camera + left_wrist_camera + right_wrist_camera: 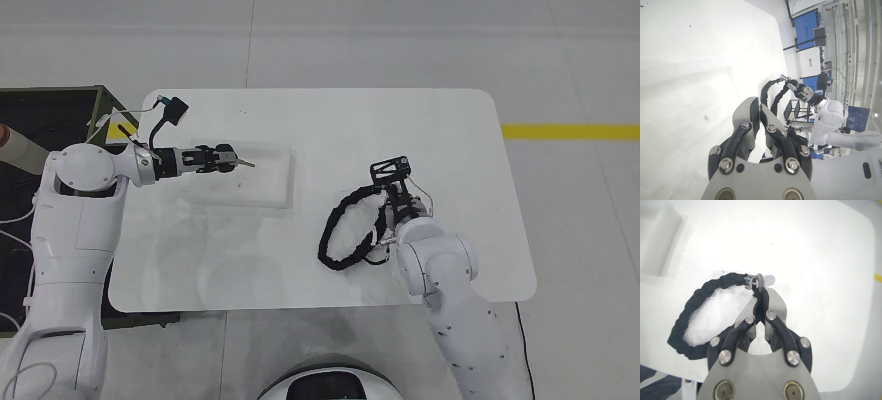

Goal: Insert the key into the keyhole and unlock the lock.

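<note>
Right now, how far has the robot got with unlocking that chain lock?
Done: both pieces are picked up. The left gripper is shut on the key, over the white tray; the right gripper is shut on the chain lock near its metal end, its loop trailing onto the table. In hand: key and lock held well apart. Left: putting the key into the lock and turning it.

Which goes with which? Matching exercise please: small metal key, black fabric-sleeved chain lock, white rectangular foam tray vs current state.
1. small metal key
2. black fabric-sleeved chain lock
3. white rectangular foam tray

A. lying flat on the white table, ungripped
B. pinched in the left gripper
C. one end clamped in the right gripper, loop on the table

Pairs: 1-B, 2-C, 3-A
</note>
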